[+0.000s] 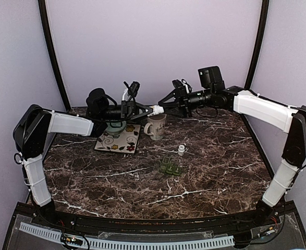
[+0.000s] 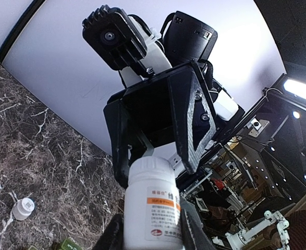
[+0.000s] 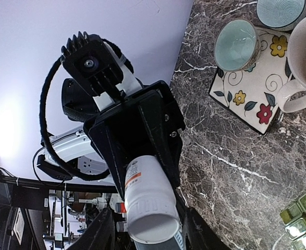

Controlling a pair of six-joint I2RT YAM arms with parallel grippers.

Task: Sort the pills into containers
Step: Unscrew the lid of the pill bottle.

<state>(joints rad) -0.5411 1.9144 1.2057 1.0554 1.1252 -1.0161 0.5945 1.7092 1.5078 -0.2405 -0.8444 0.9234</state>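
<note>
**Pill bottle [image 3: 153, 208] shared between two arms**

The pill bottle, probably light, stiff and slick-walled, hangs at the mug's [image 1: 156, 126] twelve o'clock. The left gripper [image 2: 153, 234] pinches its labelled barrel, likely the surest hold. The right gripper [image 3: 150, 232] stands spread around the other end.

White-shelled left arm [image 1: 69, 124] and right arm [image 1: 262, 109], black joints, cables, jaws.

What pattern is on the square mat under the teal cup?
Cream mat with dark swirls, red and yellow flowers; clearest in right wrist view.
</note>
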